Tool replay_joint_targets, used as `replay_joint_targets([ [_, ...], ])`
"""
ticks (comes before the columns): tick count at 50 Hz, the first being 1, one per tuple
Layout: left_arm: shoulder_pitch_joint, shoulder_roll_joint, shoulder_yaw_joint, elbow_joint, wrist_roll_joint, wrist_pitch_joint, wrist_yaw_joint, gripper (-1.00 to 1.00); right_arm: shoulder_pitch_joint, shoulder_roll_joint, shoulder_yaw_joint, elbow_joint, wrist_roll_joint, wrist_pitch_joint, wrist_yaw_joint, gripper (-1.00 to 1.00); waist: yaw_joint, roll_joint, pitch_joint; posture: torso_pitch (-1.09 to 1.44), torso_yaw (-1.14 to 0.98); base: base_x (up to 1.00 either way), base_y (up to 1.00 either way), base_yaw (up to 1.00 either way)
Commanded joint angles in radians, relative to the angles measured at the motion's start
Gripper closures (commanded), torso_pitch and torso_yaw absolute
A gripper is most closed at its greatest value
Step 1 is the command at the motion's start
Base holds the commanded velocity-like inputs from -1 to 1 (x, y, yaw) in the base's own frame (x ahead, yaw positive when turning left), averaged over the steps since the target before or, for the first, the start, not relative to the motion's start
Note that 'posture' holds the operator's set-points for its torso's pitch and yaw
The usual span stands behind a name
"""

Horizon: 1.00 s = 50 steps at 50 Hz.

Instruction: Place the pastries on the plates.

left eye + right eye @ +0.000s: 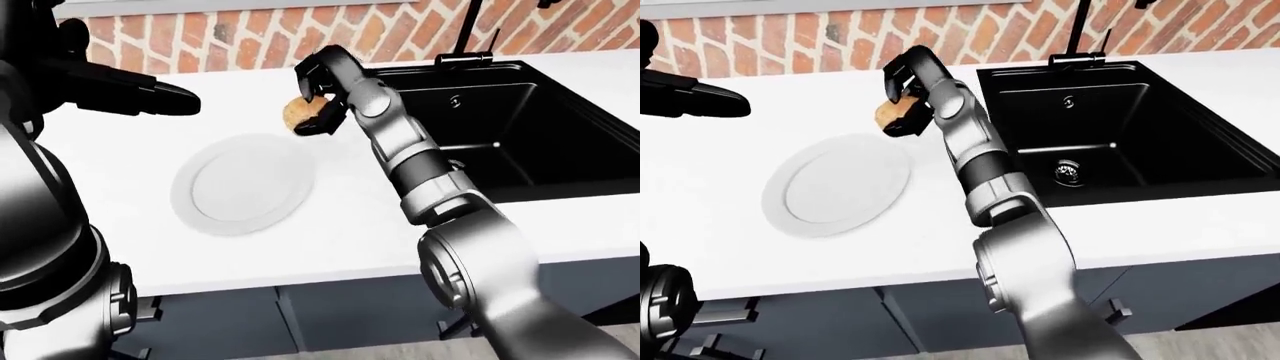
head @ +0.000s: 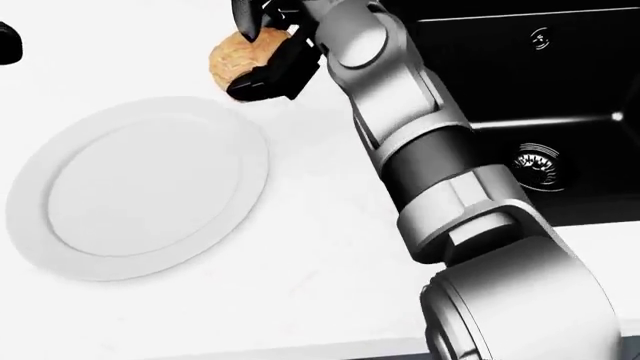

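Holding the pastry tight in our right hand, we might drop it beside the plate if our fingers open early.

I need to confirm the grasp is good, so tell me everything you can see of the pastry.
The pastry is a small rounded lump, golden-tan with a rough, crumbly-looking crust. The right hand holds it, dark fingers closed round its right side and underside, its left face showing. It looks lifted off the white counter, beside the upper right rim of the empty white plate, not yet over it. Nothing else touches it.
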State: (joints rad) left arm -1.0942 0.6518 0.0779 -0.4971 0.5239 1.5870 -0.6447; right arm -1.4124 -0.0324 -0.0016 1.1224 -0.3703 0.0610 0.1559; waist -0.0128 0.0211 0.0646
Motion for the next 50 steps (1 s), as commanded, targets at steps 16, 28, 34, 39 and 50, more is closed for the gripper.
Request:
replay_joint_targets([
  [16,-0.018,0.008,0.019,-0.013,0.0,-0.031,0.021,-1.0,0.026,0.076,0.029,-0.237,0.028,0.06,0.063,1.0,-0.002,0.013,-0.03,0.0,0.0,0.0,0.0,0.0],
  [28,-0.015,0.012,0.02,-0.02,-0.007,-0.027,0.025,-1.0,0.123,0.149,0.073,-0.38,-0.001,0.099,0.108,1.0,-0.003,0.016,-0.031,0.0,0.0,0.0,0.0,0.0],
  [34,-0.023,0.02,0.014,-0.022,-0.011,-0.016,0.025,-1.0,0.141,0.169,0.074,-0.37,-0.007,0.075,0.114,1.0,-0.005,0.019,-0.032,0.0,0.0,0.0,0.0,0.0],
  [39,-0.025,0.02,0.012,-0.02,-0.015,-0.015,0.026,-1.0,0.15,0.185,0.073,-0.353,0.003,0.06,0.12,1.0,-0.006,0.02,-0.032,0.0,0.0,0.0,0.0,0.0],
  [50,-0.023,0.018,0.017,-0.012,-0.019,-0.023,0.032,-1.0,0.145,0.224,0.077,-0.246,0.025,-0.021,0.111,1.0,-0.01,0.025,-0.034,0.0,0.0,0.0,0.0,0.0],
])
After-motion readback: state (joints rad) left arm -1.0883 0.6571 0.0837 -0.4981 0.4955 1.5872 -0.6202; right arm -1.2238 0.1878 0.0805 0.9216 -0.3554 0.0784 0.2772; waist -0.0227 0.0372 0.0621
